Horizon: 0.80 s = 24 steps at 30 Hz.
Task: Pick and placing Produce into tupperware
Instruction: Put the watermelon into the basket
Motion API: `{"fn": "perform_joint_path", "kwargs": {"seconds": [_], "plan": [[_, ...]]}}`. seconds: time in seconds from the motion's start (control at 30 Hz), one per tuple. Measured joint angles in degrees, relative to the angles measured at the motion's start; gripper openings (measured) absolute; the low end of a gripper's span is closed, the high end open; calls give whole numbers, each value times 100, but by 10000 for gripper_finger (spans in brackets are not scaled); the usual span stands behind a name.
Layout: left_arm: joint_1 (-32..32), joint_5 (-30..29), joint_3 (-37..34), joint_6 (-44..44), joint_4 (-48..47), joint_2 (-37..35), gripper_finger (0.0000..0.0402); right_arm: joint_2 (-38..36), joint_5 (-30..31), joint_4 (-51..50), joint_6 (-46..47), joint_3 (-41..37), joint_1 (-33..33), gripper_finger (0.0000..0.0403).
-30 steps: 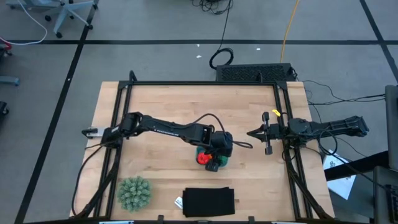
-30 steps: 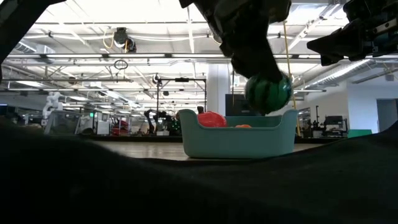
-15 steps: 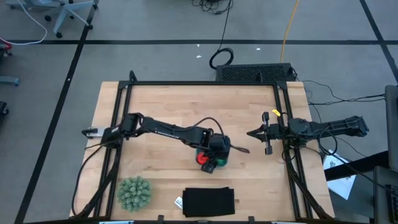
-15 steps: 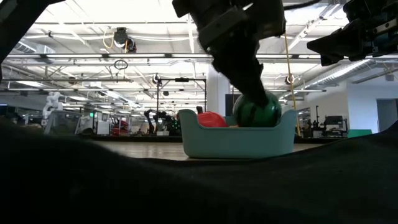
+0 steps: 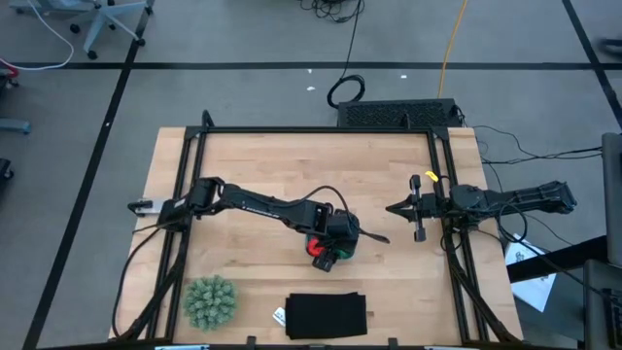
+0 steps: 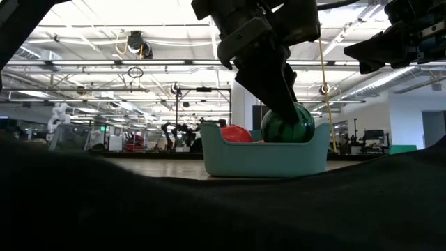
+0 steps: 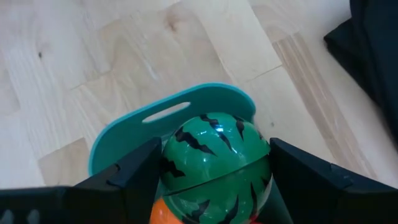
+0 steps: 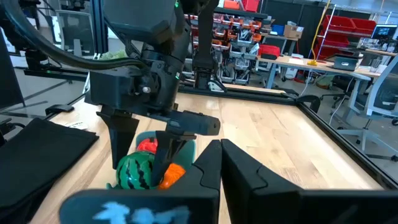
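The teal tupperware (image 6: pixel 265 157) stands on the wooden table near its middle, under my left gripper (image 5: pixel 334 243). The left gripper holds the dark green striped ball (image 7: pixel 214 158), which is partly down inside the tupperware (image 7: pixel 112 143). The red fruit (image 6: pixel 237 133) and the orange ball (image 8: pixel 174 173) lie in the container beside it. In the high view the gripper covers most of the container; the red fruit (image 5: pixel 316 250) shows at its edge. My right gripper (image 5: pixel 391 209) waits shut by the table's right edge, touching nothing. My left gripper pinches the green striped ball (image 6: pixel 287 124) between its two fingers, one on each side at its widest part (image 7: pixel 166 168). The fingers (image 6: pixel 268 84) slant down from above. The ball's upper half shows above the tupperware's rim; the wall hides whether it rests on the bottom.
A large pale green spiky ball (image 5: pixel 209 301) sits near the table's near left corner. A flat black rectangle (image 5: pixel 327 315) lies at the near edge, just in front of the tupperware. Black frame rails (image 5: pixel 190 194) run along the table's left and right sides.
My left gripper has moved down and a little toward the table's left, still holding the green striped ball. The ball has gone from hanging above the tupperware's rim to sitting partly inside it, beside the red fruit.
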Motion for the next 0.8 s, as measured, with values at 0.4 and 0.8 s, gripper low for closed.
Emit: {"fn": "perform_joint_path", "kwargs": {"seconds": [0.4, 0.8], "plan": [[0, -84, 0, 216, 218, 0, 271, 0, -1, 0, 0, 0, 0, 0], [0, 36, 0, 622, 201, 0, 271, 0, 0, -1, 0, 0, 0, 0]]}}
